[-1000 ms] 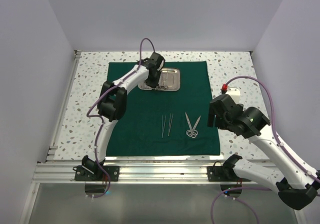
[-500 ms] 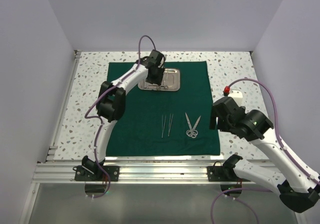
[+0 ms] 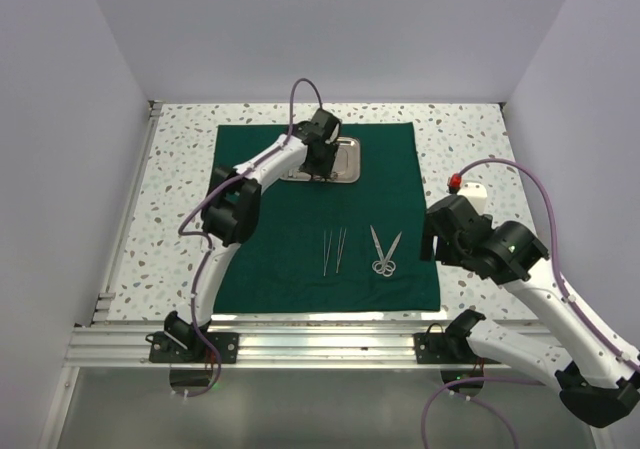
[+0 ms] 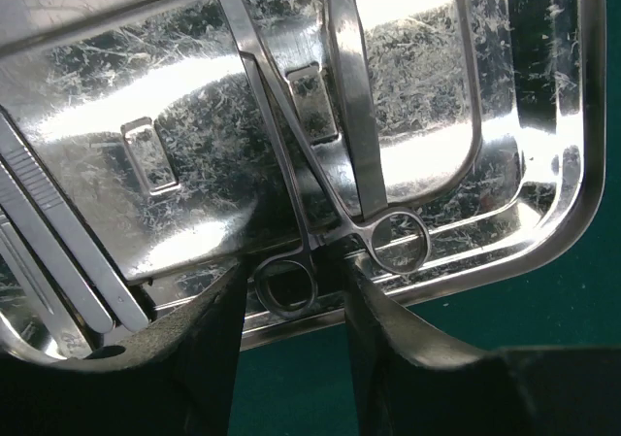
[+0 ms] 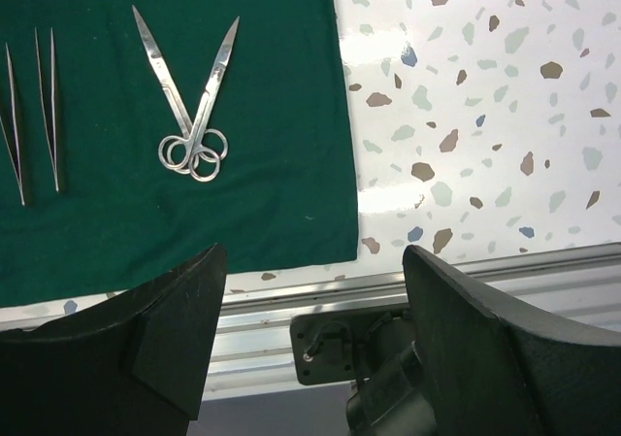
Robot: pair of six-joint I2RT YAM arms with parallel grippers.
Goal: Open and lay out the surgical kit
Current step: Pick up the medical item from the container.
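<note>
"Towards the far edge of the bench (image 3: pixel 170 169), about midway along it, your left gripper (image 4: pixel 293 295) hangs over the small shiny rectangular steel tray (image 3: pixel 348 159). The tray sits on the spread dark green cloth drape (image 3: pixel 270 229). Your jaws stand spread and pinch nothing."

"The next move, I'd judge, turns on this. The slim silver ring-handled forceps (image 4: pixel 354 106) lie in that tray with their finger rings nearest your jaws. One ring sits right between the fingertips, the other just ahead of one finger. Their long axis runs away from the jaws on a slight slant, so you'd close across the ring end, not the shanks."

"Your left arm is plainly the nearer one. Your right gripper (image 5: pixel 312 261) is by the near right corner, jaws spread and empty too. The silver scissors (image 5: pixel 197 130) and the two slim silver tweezers (image 3: pixel 341 249) lie on the drape towards the near edge, well apart from the tray."

"Mind what's hidden. The forceps' tips run out of the wrist view. The flat silver bars (image 4: pixel 58 251) at the tray's side are cut off, so I cannot tell what they are. From above, your arm covers much of the tray. Whether a ring touches a finger, I cannot tell."
</note>
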